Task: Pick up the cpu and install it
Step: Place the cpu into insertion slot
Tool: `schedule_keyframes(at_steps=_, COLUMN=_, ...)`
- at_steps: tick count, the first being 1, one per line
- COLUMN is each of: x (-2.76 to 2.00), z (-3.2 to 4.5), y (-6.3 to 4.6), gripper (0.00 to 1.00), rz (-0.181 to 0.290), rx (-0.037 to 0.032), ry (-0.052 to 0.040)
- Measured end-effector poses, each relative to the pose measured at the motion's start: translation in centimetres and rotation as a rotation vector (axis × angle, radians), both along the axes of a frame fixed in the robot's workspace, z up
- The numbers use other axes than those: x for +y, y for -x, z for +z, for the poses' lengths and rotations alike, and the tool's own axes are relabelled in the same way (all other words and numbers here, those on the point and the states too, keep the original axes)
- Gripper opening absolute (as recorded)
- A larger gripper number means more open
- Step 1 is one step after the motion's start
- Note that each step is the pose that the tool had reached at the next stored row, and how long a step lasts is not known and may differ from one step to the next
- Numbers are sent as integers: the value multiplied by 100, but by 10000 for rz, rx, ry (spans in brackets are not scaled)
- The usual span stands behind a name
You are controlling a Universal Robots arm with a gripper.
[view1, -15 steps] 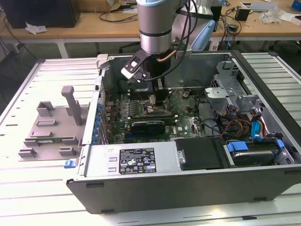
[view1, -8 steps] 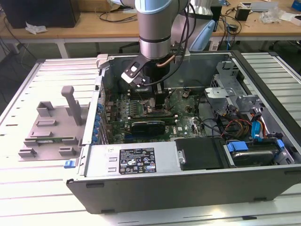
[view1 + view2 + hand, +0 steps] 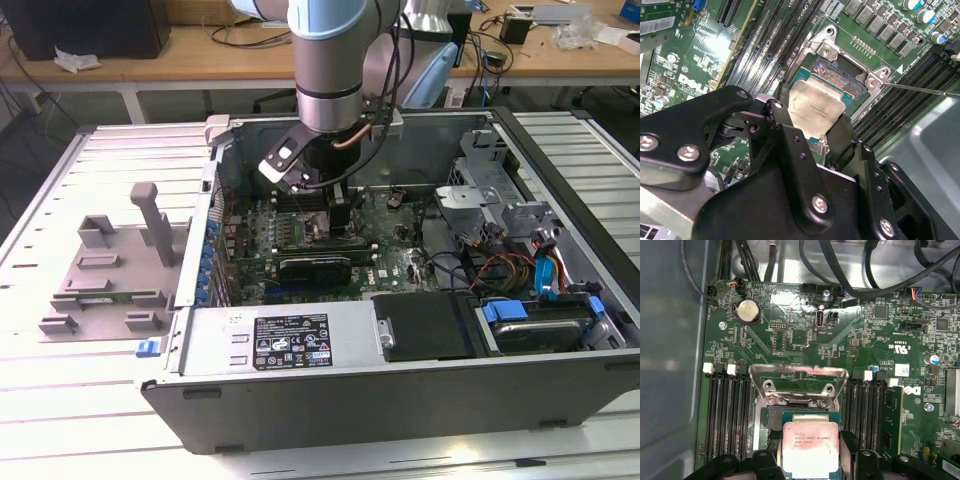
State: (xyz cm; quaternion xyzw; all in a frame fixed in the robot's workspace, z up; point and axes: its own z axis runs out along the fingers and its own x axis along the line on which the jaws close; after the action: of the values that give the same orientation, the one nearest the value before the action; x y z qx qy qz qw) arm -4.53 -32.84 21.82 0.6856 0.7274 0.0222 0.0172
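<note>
The slatted metal desk (image 3: 100, 420) carries an open computer case (image 3: 400, 400) lying on its side, and the robot arm (image 3: 335, 60) reaches straight down into it from above. On the desk at the exterior view's left, just beside the case, sits a grey tray (image 3: 100, 270) with upright posts. Inside the case the green motherboard (image 3: 790, 335) lies flat, with rows of black memory slots (image 3: 725, 415) on either side of the processor socket (image 3: 771, 417). The black claw (image 3: 812, 125) hangs low over that socket, its two fingers (image 3: 782, 120) closed to the width of the chip, one against each opposite edge of the cpu (image 3: 810, 447). The cpu, silvery top facing up, is held right over the open socket; whether its underside already touches the socket I cannot tell. The socket's silvery load plate (image 3: 797, 377) stands swung up and back from the opening. A round coin cell (image 3: 747, 311) sits farther off on the board.
</note>
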Motion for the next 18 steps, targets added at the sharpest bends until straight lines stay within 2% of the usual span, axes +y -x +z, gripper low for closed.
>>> schedule_keyframes(at_steps=5, x=76, z=-23, y=-1, gripper=54, rz=2, rx=0, ry=-3)
schedule_keyframes(at_steps=10, x=76, z=-54, y=7, gripper=54, rz=0, rx=-1, ry=-1)
schedule_keyframes(at_steps=13, x=77, z=-84, y=51, gripper=54, rz=-23, rx=0, ry=1)
schedule_keyframes(at_steps=16, x=77, z=-109, y=57, gripper=54, rz=-313, rx=0, ry=1)
schedule_keyframes(at_steps=18, x=83, z=-118, y=58, gripper=54, rz=-332, rx=0, ry=0)
